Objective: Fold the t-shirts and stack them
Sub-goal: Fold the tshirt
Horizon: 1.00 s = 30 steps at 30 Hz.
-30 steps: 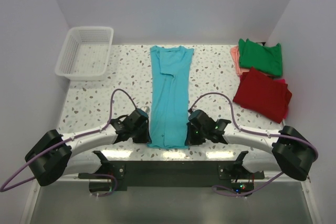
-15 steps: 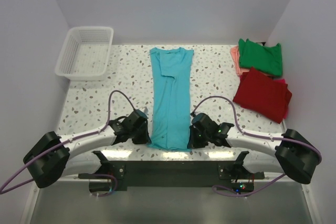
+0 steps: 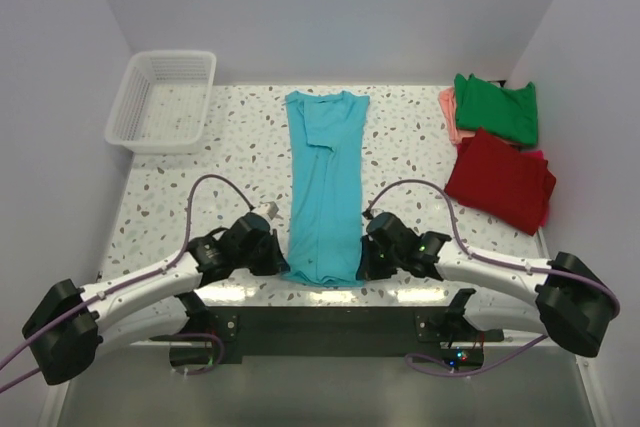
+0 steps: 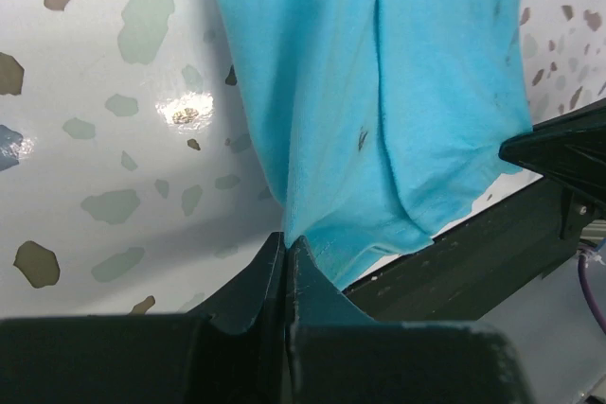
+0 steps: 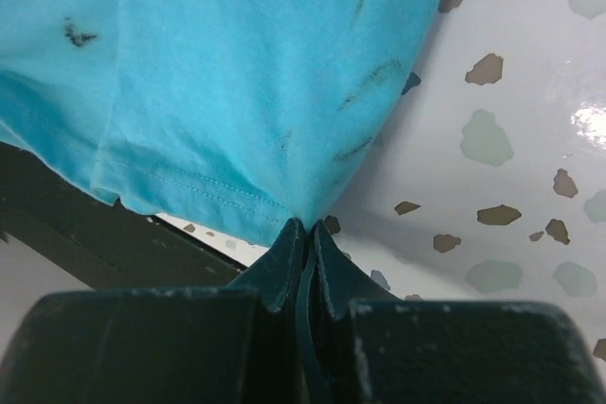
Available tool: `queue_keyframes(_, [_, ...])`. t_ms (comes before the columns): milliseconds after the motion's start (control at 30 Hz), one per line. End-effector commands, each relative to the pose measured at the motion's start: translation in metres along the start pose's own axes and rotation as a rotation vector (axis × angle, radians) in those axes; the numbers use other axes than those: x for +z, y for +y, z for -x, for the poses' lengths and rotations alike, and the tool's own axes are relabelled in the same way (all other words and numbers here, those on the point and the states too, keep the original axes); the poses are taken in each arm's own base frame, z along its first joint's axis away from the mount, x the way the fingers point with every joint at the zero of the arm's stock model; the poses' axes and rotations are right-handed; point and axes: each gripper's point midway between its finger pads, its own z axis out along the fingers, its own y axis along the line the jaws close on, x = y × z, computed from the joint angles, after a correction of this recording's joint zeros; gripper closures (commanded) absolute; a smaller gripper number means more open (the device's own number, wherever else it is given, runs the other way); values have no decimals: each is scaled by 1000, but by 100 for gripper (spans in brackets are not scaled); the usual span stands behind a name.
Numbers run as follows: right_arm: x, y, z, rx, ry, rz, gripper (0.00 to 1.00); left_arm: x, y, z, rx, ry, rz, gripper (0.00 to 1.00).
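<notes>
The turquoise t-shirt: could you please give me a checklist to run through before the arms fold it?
1. The left claw shut on a near hem corner of the turquoise t-shirt: ok.
2. The right claw shut on the other near corner: ok.
3. Shirt lying as a straight long strip, sleeves folded in: ok.
4. Hem fully on the table: ok, it stops short of the near edge.
5. Both claws holding every layer: cannot tell.
6. The red t-shirt and green t-shirt clear of the strip: ok.

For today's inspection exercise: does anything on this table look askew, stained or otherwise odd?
The turquoise t-shirt carries small dark marks near its hem. The red t-shirt lies at a slant beside the green t-shirt.
</notes>
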Motion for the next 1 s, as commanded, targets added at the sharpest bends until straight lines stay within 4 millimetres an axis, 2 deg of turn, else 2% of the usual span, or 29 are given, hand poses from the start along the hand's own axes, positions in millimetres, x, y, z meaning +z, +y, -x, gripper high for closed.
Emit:
queue_keyframes(0, [-22, 19, 29, -40, -98, 24, 100, -10, -3, 14, 3, -83, 11, 100])
queue_keyframes(167, [-32, 22, 36, -51, -123, 14, 100, -13, 3, 25, 1, -145, 91, 100])
queue_keyframes(333, [-52, 22, 58, -83, -199, -45, 100, -19, 0, 42, -16, -218, 143, 100])
queue_keyframes(433, [-63, 23, 75, -105, -250, -86, 100, -22, -7, 59, -18, -273, 164, 100])
queue_keyframes(500, [-67, 25, 84, -113, -274, -104, 100, -23, -18, 75, -6, -314, 161, 100])
queue_keyframes(667, [-66, 26, 105, -155, -318, -164, 100, -16, -44, 104, 34, -356, 166, 100])
queue_keyframes(733, [-64, 26, 116, -170, -340, -199, 100, -9, -47, 113, 45, -369, 196, 100])
queue_keyframes(767, [-64, 26, 119, -174, -347, -209, 100, -14, -55, 128, 49, -411, 202, 100])
queue_keyframes(833, [-63, 26, 131, -188, -367, -235, 100, -11, -55, 137, 60, -429, 242, 100])
queue_keyframes(867, [-63, 25, 135, -187, -374, -242, 100, -16, -61, 149, 59, -467, 250, 100])
queue_keyframes(933, [-64, 24, 149, -184, -397, -254, 100, -15, -67, 161, 63, -491, 268, 100])
queue_keyframes(967, [-64, 24, 156, -181, -408, -266, 100, -12, -62, 166, 71, -502, 303, 100])
